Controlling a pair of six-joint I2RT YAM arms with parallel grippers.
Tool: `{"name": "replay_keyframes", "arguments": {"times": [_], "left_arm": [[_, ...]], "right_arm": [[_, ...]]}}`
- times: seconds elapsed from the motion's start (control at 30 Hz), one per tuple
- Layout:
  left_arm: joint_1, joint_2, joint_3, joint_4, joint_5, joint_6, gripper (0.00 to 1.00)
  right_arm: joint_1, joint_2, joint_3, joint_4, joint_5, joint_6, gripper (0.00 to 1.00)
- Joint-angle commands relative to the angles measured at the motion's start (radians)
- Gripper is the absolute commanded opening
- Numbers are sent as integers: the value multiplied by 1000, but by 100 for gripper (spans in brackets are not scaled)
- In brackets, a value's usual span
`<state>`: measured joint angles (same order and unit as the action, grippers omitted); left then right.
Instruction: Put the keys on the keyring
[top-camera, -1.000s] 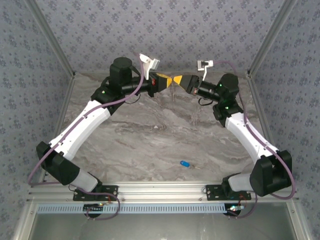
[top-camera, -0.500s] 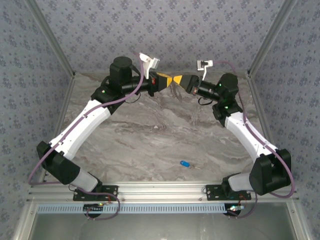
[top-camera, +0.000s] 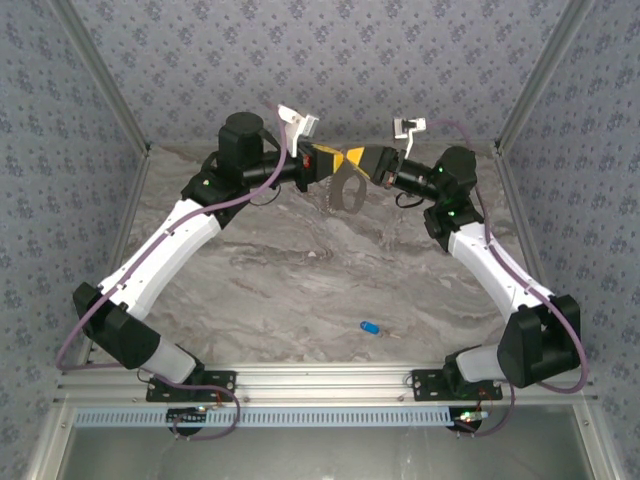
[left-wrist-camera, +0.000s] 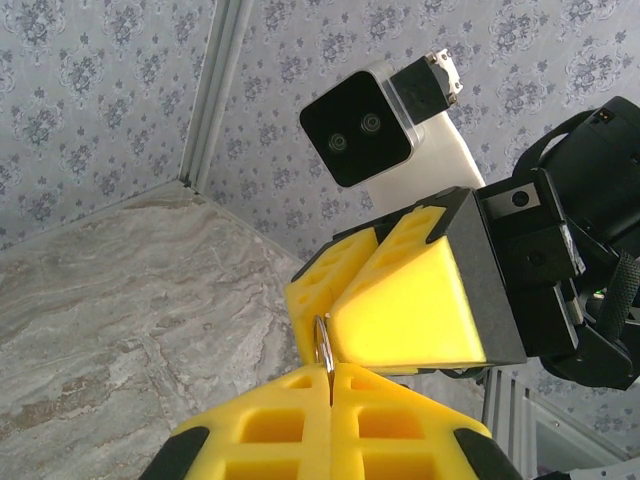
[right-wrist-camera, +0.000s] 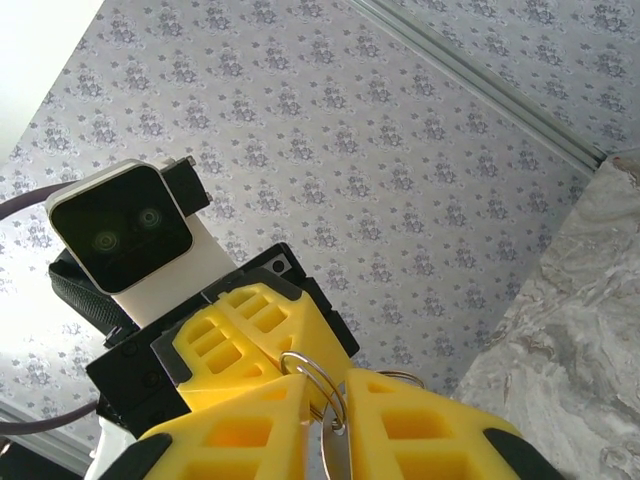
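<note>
Glossy metal keyring (left-wrist-camera: 322, 345); table (top-camera: 300, 270) seemingly polished marble.

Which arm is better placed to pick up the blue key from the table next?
Right, probably. The left gripper is shut on the keyring and should hold it; the blue key lies on the table, nearer the right arm's base.

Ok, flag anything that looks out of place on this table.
The blue key lies alone on the table near the front edge, far from the work. The left gripper and right gripper meet raised at the back, the left shut on the keyring, with a grey piece hanging below. Nothing looks spilled or damaged.
</note>
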<state>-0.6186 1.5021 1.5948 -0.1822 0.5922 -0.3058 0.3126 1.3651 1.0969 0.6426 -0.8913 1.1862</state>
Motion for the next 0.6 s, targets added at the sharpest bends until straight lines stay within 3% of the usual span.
{"name": "replay_keyframes", "arguments": {"times": [0.0,0.07,0.13,0.3,0.57], "left_arm": [[0,6,37,7,49,-9,0],[0,7,36,9,54,-11,0],[-1,6,37,12,57,-13,0],[0,5,37,10,54,-17,0],[0,1,39,10,38,-13,0]], "right_arm": [[3,6,49,74,-9,22,23],[3,9,52,69,-9,18,30],[3,9,50,63,-8,15,31],[3,12,49,63,-8,16,23],[2,1,36,68,-25,19,20]]}}
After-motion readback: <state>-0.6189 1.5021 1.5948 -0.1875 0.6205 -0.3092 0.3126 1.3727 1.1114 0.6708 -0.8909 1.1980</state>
